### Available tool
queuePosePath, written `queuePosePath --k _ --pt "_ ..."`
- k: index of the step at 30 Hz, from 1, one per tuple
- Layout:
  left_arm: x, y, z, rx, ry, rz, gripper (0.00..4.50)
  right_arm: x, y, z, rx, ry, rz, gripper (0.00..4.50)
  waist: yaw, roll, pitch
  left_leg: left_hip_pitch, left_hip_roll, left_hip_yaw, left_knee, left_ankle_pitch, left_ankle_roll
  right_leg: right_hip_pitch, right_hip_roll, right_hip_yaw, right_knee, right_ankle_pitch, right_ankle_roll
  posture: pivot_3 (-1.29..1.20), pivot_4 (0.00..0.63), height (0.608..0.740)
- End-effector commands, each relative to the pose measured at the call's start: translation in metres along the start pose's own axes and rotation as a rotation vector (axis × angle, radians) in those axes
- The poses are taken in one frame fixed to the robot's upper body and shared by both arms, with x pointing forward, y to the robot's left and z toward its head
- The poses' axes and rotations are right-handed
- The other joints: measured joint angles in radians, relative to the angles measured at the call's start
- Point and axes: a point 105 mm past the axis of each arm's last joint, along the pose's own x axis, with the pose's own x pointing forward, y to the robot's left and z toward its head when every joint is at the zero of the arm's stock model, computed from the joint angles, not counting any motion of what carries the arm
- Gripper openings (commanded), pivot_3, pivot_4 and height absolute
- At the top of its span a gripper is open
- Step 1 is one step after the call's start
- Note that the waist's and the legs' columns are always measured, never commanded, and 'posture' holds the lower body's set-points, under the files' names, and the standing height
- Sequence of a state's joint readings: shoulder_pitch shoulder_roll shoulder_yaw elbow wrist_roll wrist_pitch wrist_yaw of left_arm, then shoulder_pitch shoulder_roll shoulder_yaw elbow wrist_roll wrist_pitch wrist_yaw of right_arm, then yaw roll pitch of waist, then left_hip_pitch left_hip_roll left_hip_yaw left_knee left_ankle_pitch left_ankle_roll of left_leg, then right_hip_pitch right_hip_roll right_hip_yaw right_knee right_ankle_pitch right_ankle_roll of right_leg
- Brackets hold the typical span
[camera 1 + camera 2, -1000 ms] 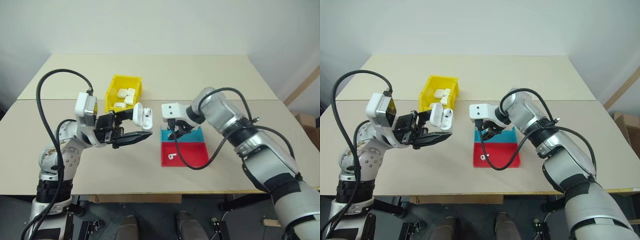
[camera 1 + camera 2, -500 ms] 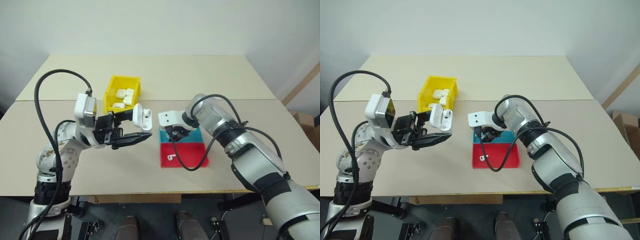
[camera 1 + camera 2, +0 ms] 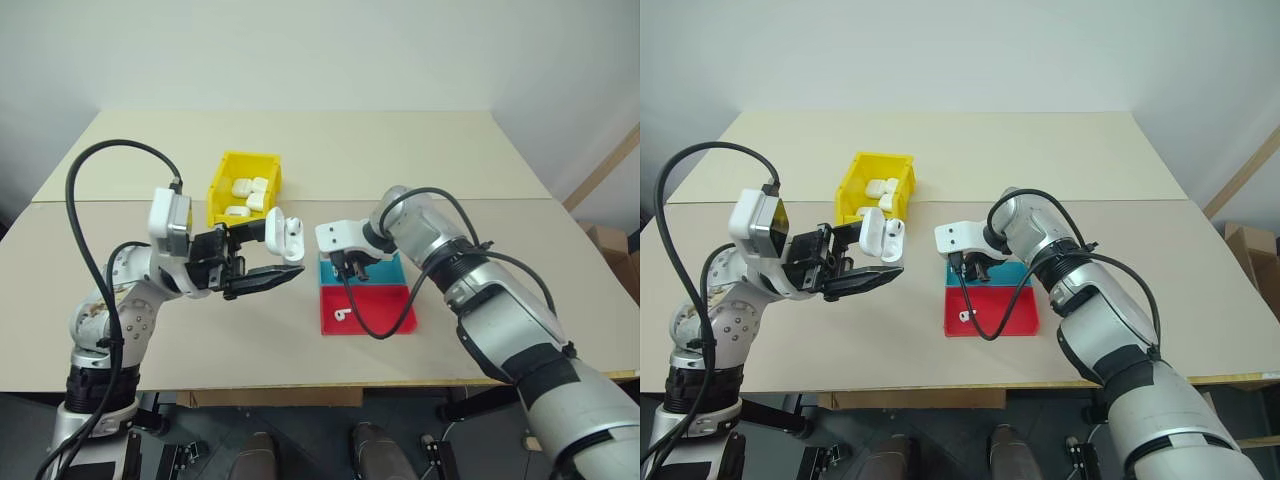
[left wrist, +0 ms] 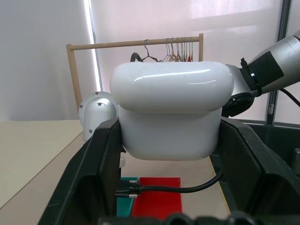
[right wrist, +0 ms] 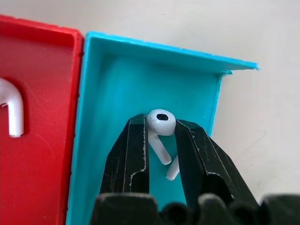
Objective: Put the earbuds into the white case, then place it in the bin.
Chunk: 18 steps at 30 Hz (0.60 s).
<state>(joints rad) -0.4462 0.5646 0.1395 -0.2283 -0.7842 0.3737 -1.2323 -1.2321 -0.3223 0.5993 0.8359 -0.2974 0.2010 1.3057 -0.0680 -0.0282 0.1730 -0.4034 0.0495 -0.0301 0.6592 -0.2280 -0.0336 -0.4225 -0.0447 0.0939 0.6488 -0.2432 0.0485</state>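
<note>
the white case [image 3: 283, 236] is held up off the surface [image 3: 450, 160] with its lid flipped open, clamped tight between the left gripper's [image 3: 272, 262] fingers, just in front of the yellow bin [image 3: 246, 187], where a few other white cases are sat. over in the blue half of the red-and-blue tray [image 5: 108, 84] the right gripper [image 5: 161, 136] is pointed down, and one earbud [image 5: 160, 126] is pinched between its nearly closed fingers [image 5: 132, 154]. another earbud [image 3: 342, 314] is left lying in the red half.

Head eyes overhead – wrist views close
</note>
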Motion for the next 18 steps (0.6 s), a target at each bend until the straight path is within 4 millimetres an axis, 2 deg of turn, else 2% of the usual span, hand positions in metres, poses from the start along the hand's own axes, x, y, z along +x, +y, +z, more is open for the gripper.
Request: queuePosePath --k 1,3,6,9,11,14,17,18 --pt "0.001 -0.001 0.013 0.043 -0.024 -0.024 2.76 -0.020 -0.005 0.007 0.086 -0.108 -0.035 0.66 0.001 0.000 0.000 0.000 0.000 0.000 0.000 0.000 0.000 0.000 0.000 0.000 0.000 0.000 0.000 0.00 0.150 0.740" --pt "0.000 0.001 0.015 0.024 -0.047 -0.020 2.76 -0.045 -0.006 0.015 0.221 -0.258 -0.066 0.66 0.004 0.000 0.000 -0.001 0.000 0.000 0.000 0.000 0.000 -0.001 0.000 0.000 0.000 0.000 0.000 0.00 0.150 0.740" --pt "-0.001 0.005 0.018 0.007 -0.069 -0.019 2.76 -0.088 0.004 0.023 0.406 -0.509 -0.100 0.66 0.016 0.001 0.001 -0.003 0.000 -0.001 0.000 0.000 0.000 -0.001 0.000 -0.001 -0.001 0.000 0.000 0.00 0.150 0.740" --pt "0.000 0.007 0.019 -0.006 -0.084 -0.027 2.76 -0.126 0.027 0.028 0.522 -0.755 -0.109 0.66 0.025 0.001 0.001 -0.002 0.000 -0.002 0.000 0.000 0.000 -0.001 0.000 -0.002 -0.001 0.000 0.000 0.00 0.150 0.740" --pt "0.002 0.008 0.018 -0.014 -0.090 -0.038 2.76 -0.146 0.041 0.032 0.540 -0.912 -0.137 0.66 0.026 0.001 0.001 -0.002 0.000 -0.002 0.000 0.000 0.000 0.000 0.000 -0.002 -0.001 0.000 0.000 0.00 0.150 0.740" --pt "0.005 0.010 0.017 -0.020 -0.096 -0.044 2.76 -0.166 0.049 0.037 0.588 -1.095 -0.223 0.66 0.020 0.001 0.001 -0.001 0.000 -0.001 0.000 0.000 0.000 0.001 0.000 -0.001 -0.001 0.000 0.000 0.00 0.150 0.740" --pt "0.012 0.011 0.013 -0.035 -0.098 -0.071 2.76 -0.187 0.057 0.054 0.571 -1.338 -0.341 0.66 0.018 0.001 0.001 0.000 0.000 -0.001 0.000 0.000 0.000 0.000 0.001 -0.001 0.000 0.000 0.000 0.00 0.150 0.740" --pt "0.014 0.011 0.012 -0.034 -0.096 -0.078 2.76 -0.191 0.060 0.060 0.556 -1.367 -0.349 0.66 0.018 0.001 0.001 -0.001 0.000 -0.002 -0.001 0.000 0.000 0.000 0.001 -0.001 0.001 0.000 0.000 0.00 0.150 0.740"
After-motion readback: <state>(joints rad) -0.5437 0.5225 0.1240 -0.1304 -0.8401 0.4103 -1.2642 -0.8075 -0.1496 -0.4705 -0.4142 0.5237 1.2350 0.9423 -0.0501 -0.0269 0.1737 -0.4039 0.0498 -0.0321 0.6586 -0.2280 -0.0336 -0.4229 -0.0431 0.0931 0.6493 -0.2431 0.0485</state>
